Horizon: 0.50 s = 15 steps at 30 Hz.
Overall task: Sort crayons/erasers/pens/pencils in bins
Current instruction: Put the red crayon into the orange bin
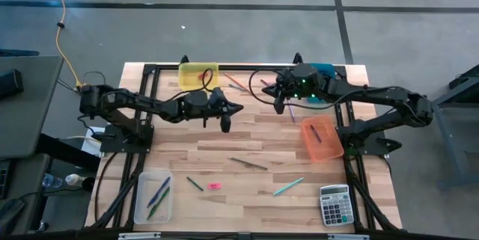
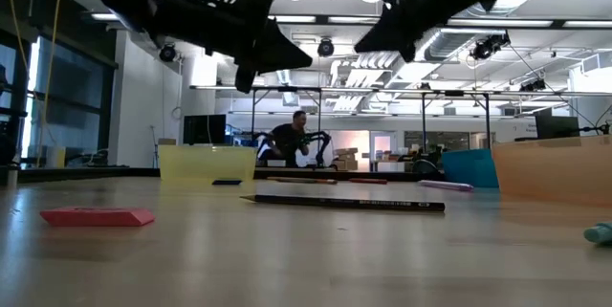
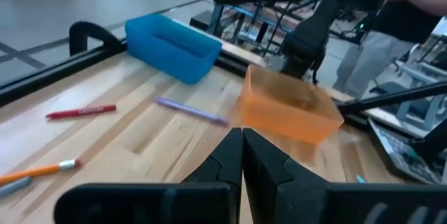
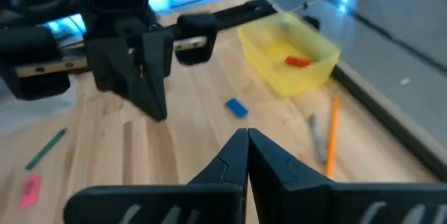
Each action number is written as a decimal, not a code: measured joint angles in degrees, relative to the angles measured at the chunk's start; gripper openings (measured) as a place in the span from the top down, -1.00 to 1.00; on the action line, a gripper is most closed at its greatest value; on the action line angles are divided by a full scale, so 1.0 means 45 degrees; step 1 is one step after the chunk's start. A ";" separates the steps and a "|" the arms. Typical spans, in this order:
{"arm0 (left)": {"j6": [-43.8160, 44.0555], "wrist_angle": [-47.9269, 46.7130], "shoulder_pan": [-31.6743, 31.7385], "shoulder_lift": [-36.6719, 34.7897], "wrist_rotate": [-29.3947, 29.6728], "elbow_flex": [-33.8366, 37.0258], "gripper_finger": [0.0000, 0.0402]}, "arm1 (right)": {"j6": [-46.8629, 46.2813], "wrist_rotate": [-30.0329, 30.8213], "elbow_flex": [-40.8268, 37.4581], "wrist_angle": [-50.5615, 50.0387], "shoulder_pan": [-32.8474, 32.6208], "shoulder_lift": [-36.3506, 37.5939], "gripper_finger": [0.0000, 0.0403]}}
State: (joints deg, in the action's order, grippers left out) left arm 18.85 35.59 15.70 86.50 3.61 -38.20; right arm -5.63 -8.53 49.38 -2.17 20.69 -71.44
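Note:
Both my grippers hang shut above the table's far middle, holding nothing. My left gripper (image 1: 239, 108) (image 3: 242, 140) points toward the right, and my right gripper (image 1: 266, 88) (image 4: 247, 139) points toward the left. A blue eraser (image 4: 236, 107) lies flat on the wood ahead of the right gripper, near the yellow bin (image 1: 198, 72), which holds a red eraser (image 4: 298, 61). A pink eraser (image 1: 214, 186) (image 2: 96, 216) lies near the front. The teal bin (image 3: 171, 46), orange bin (image 1: 322, 139) and clear bin (image 1: 153, 195) stand at the table's edges. An orange pencil (image 4: 330, 133) and a grey pen (image 4: 318, 137) lie by the yellow bin.
Loose sticks lie about: a dark pencil (image 1: 248, 163), a green one (image 1: 194, 184), a teal one (image 1: 288, 187), a purple one (image 3: 190, 110) and a red one (image 3: 80, 112). A calculator (image 1: 334, 205) sits at the near right corner. A person (image 2: 287, 140) stands far behind the table.

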 joint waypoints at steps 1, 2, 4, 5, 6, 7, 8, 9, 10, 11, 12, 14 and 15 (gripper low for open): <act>-0.0072 -0.0102 -0.0005 0.0009 0.0000 0.0001 1.00 | -0.0263 -0.0232 -0.0493 0.0515 0.0028 0.0047 1.00; -0.0146 -0.0069 -0.0016 0.0008 -0.0014 0.0043 1.00 | -0.0553 -0.0359 -0.1012 0.1231 0.0047 0.0065 1.00; -0.0046 0.0353 -0.0029 -0.0071 -0.0042 0.0381 1.00 | -0.1297 -0.0342 -0.1962 0.2417 -0.0050 0.0237 1.00; 0.0205 0.0612 -0.0029 -0.0083 -0.0033 0.0630 1.00 | -0.1712 -0.0184 -0.2315 0.2779 -0.0173 0.0352 1.00; 0.0474 0.0917 -0.0029 -0.0080 -0.0032 0.0899 1.00 | -0.2024 0.0077 -0.2576 0.2995 -0.0302 0.0517 1.00; 0.0702 0.1261 -0.0029 -0.0079 -0.0022 0.1223 1.00 | -0.2260 0.0522 -0.2749 0.2981 -0.0500 0.0747 1.00; 0.0886 0.1662 -0.0027 -0.0077 0.0012 0.1511 1.00 | -0.2365 0.0937 -0.2787 0.2887 -0.0693 0.1011 1.00; 0.1092 0.1982 -0.0024 -0.0075 0.0025 0.1740 1.00 | -0.2400 0.1387 -0.2777 0.2684 -0.0881 0.1332 1.00; 0.1268 0.2215 -0.0024 -0.0079 0.0016 0.1925 1.00 | -0.2409 0.1870 -0.2653 0.2198 -0.1088 0.1645 1.00; 0.1352 0.2364 0.0005 -0.0079 -0.0049 0.2092 1.00 | -0.2439 0.2337 -0.2449 0.1555 -0.1287 0.1951 1.00; 0.1425 0.2441 0.0032 -0.0157 -0.0224 0.2272 1.00 | -0.2530 0.2852 -0.2188 0.0599 -0.1465 0.2261 1.00; 0.1428 0.2431 0.0118 -0.0499 -0.0476 0.2445 1.00 | -0.3015 0.3996 -0.1392 -0.1722 -0.1865 0.2687 1.00; 0.1383 0.2491 0.0125 -0.0651 -0.0527 0.2481 1.00 | -0.3417 0.4588 -0.0867 -0.3264 -0.2090 0.2823 1.00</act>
State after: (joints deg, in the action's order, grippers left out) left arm 25.07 46.80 16.27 83.57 1.23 -27.03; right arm -21.01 12.12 45.48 -16.86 11.28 -58.73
